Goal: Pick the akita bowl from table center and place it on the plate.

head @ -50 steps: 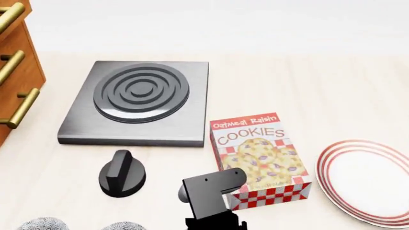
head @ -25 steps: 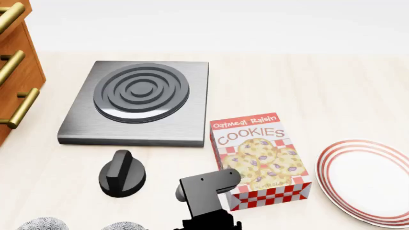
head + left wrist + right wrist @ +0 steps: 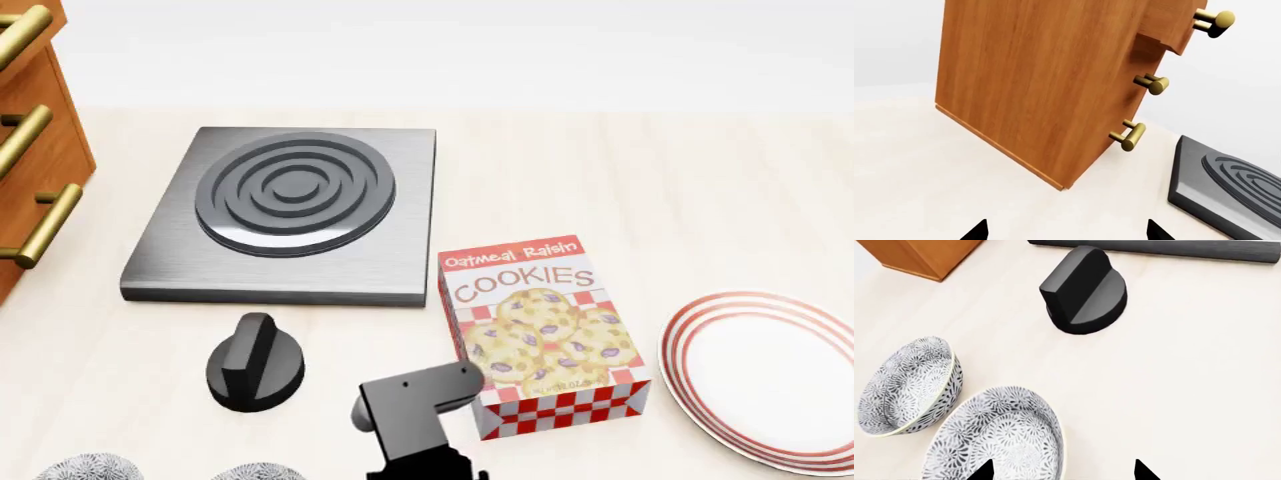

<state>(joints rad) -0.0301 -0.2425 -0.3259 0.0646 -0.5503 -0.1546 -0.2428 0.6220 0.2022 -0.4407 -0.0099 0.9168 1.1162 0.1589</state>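
**Under the right wrist: two look-alike bowls, one grasp to get right**

Closest to the right gripper (image 3: pixel 1062 471), whose two dark tips stand spread with nothing between them, lies the akita bowl (image 3: pixel 997 437), patterned inside and out. One tip sits over its bowl face, the other over bare table (image 3: pixel 1187 390) beside it. Just beside it, apparently not quite touching, is a second patterned bowl (image 3: pixel 907 385), alike in every way; a jaw sliding off the rim could shove the first into its twin or nip the wrong one. Further on stands a black knob (image 3: pixel 1084 290), close enough to be clipped on the lift. From the head camera, the cookie box (image 3: pixel 547 335) stands between bowls and the plate (image 3: pixel 767 380) far to the right, so a low carry may knock it over. The left gripper (image 3: pixel 1064 232), tips spread and empty, faces the wooden drawer unit (image 3: pixel 1047 80) beside the hob (image 3: pixel 1227 185), well apart from the work
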